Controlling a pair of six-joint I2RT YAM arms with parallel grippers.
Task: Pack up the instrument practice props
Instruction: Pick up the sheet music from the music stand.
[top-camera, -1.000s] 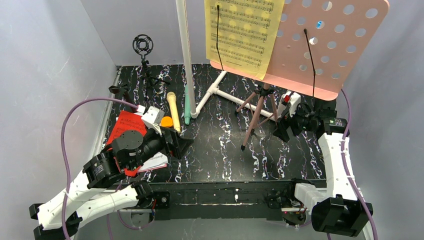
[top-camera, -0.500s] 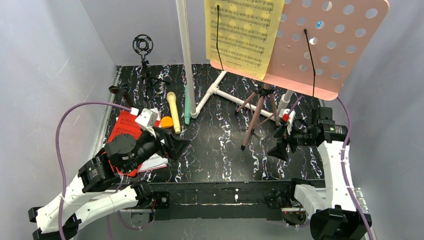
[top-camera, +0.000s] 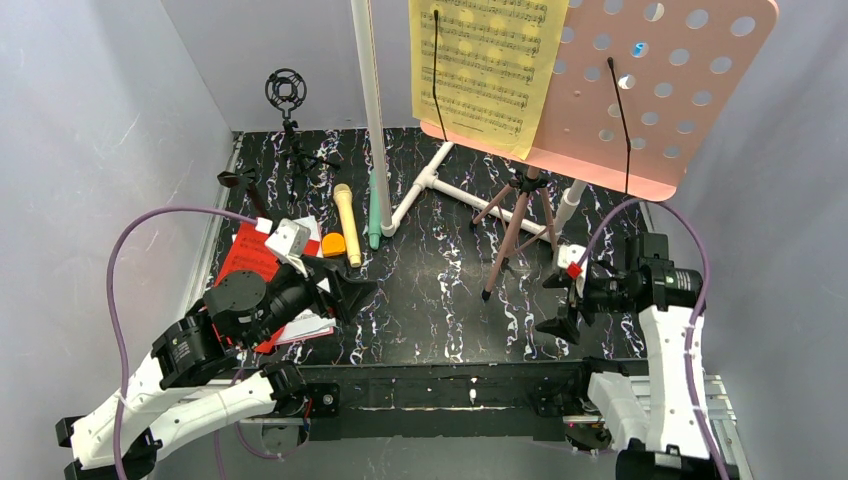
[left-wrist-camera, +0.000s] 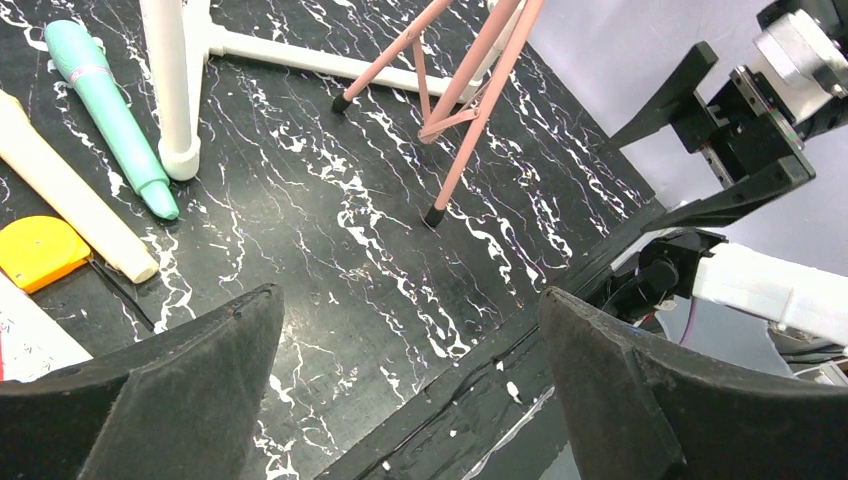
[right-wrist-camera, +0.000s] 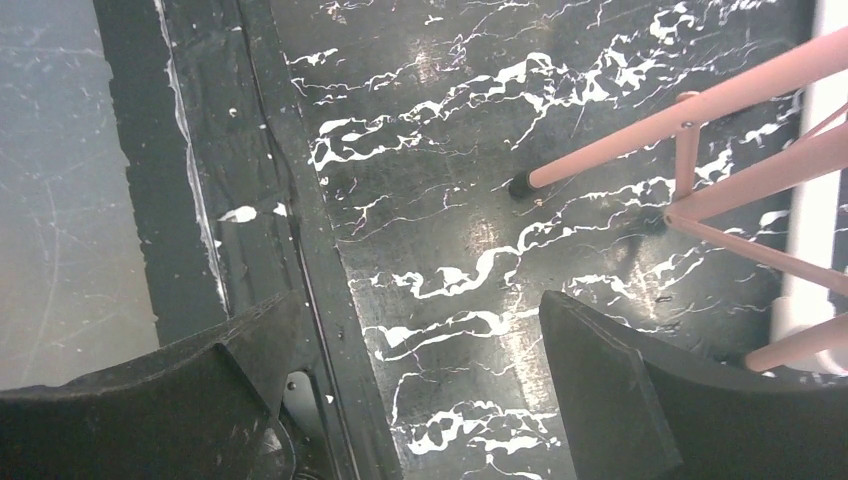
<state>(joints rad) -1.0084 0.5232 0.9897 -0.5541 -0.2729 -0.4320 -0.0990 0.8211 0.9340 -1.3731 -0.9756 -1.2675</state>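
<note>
Above the table (top-camera: 440, 310), left gripper (top-camera: 353, 297) and right gripper (top-camera: 555, 305) gape wide, apparently touching nothing.

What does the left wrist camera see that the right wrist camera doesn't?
Only the left wrist camera shows the mint-green microphone, the yellow microphone lying beside it, and the right pincer, which is open. Both wrist cameras show the grey surface beyond the edge of the black marbled table. Both show the pink tripod legs standing on that table. Each camera also sees its own pincer; the left pincer is open too.
</note>
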